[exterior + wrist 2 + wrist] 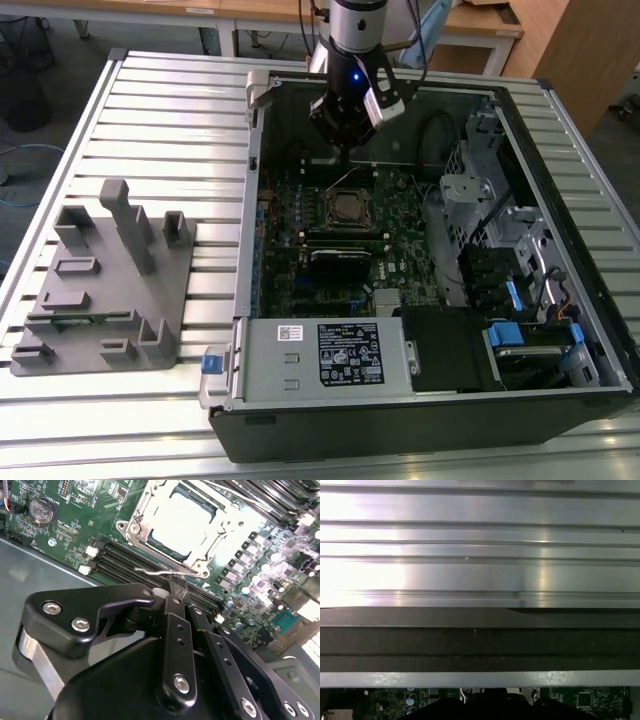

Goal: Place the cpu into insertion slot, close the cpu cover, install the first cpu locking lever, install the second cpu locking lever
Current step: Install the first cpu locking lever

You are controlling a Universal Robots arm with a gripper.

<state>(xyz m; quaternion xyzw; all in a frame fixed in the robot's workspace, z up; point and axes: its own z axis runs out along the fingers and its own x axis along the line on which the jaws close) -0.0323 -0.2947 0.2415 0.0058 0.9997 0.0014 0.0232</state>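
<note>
At the exterior view's left, a grey fixture plate (100,290) lies on the slatted table (170,110), well apart from the work. Next comes the open computer case (240,270), with its green board facing up.

Near the middle of the board the cpu (348,207) sits in the insertion slot (161,543), its pale top level. The cpu cover (136,527) is folded down around it, so the chip shows through the square cut-out. The first two steps look done.

The gripper (345,156) hangs straight over the socket's far edge. In the second wrist view the gripper (176,586) has its fingers drawn together with no gap showing. The tips meet a thin wire lever (155,571) that runs along one side of the cover, just beside the long black memory slots (115,562). I cannot tell whether the wire is pinched between the tips or only pressed by them.

In the exterior view this wire slants up from the socket, so I judge the first lever to be in hand but not yet latched. The state of the other lever cannot be made out, so the locking steps remain.

Nearer the camera lies the grey power supply box (320,355), and the drive bays (500,270) fill the case at the exterior view's right
</note>
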